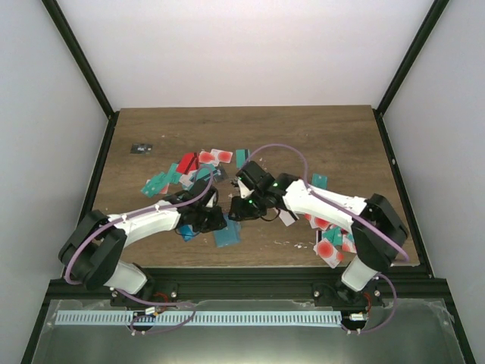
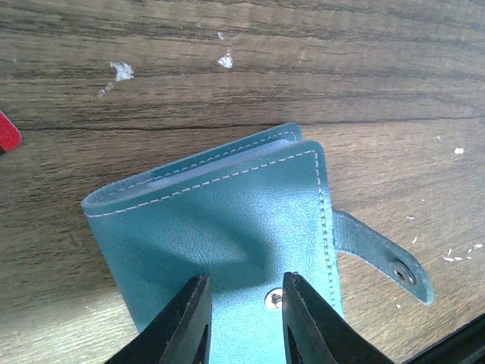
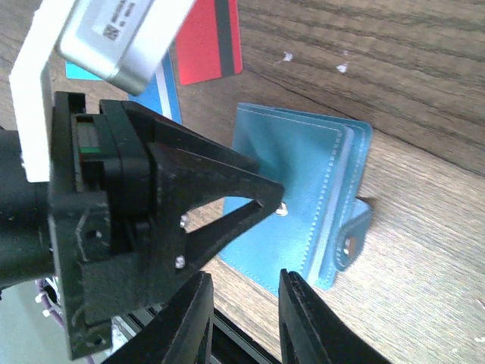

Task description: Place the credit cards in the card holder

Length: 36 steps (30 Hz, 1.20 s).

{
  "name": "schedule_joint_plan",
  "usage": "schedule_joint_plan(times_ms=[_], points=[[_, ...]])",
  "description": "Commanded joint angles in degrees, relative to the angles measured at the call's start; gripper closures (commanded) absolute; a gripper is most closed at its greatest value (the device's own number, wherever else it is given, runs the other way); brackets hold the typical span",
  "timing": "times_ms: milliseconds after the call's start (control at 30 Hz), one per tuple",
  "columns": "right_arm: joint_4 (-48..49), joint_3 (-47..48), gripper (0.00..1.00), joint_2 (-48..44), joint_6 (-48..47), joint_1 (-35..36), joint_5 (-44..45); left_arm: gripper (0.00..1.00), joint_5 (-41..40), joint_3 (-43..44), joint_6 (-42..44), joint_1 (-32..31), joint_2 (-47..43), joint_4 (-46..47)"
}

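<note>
The card holder (image 2: pixel 227 227) lay closed on the tabletop (image 2: pixel 242 68) near its front edge, with the strap (image 2: pixel 379 254) unfastened. The left gripper (image 2: pixel 242 287) had its jaws slightly apart over the cover, gripping nothing. The right gripper (image 3: pixel 242 282) hung beside it with jaws apart and empty. Risk: tips pressing the cover could slide the holder instead of opening it, leaving the credit cards (image 1: pixel 204 163) no entry.

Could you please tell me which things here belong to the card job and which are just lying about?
Belonging: teal soft stitched fold-over card holder; thin plastic credit cards scattered about, among them a red striped card.
Lying about: small dark object far left; white crumbs on the wooden table.
</note>
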Motion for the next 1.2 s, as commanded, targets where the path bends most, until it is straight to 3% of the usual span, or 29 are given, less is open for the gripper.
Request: schedule_joint_plan(times_ms=[0,200,433,567,867,1167], points=[[2.95,-3.01,0.73,-4.09,1.39,-2.43,-1.69,0.71,-1.23,1.8,2.33,-0.28,-0.4,-4.66],[7.4,-8.62,0.74,-10.22,1.56,-3.42,-3.61,0.71,-1.24,4.52,4.52,-0.27,-1.52,-8.07],[27.56,-24.75,0.77,-18.43,10.61,-3.42,-12.74,0.73,-0.16,5.54,7.0,-0.22,4.05,-7.39],[46.1,-35.57,0.84,-21.15,20.58,-3.42,-15.82,0.73,0.75,6.21,6.92,-0.28,6.62,-6.84],[75.75,-46.99,0.98,-14.72,33.26,-3.4,-16.65,0.75,1.74,6.8,7.78,-0.28,7.54,-7.81],[86.57,-48.63,0.99,-5.56,39.28,-3.42,-13.83,0.75,2.53,8.11,7.37,-0.28,8.8,-8.18]])
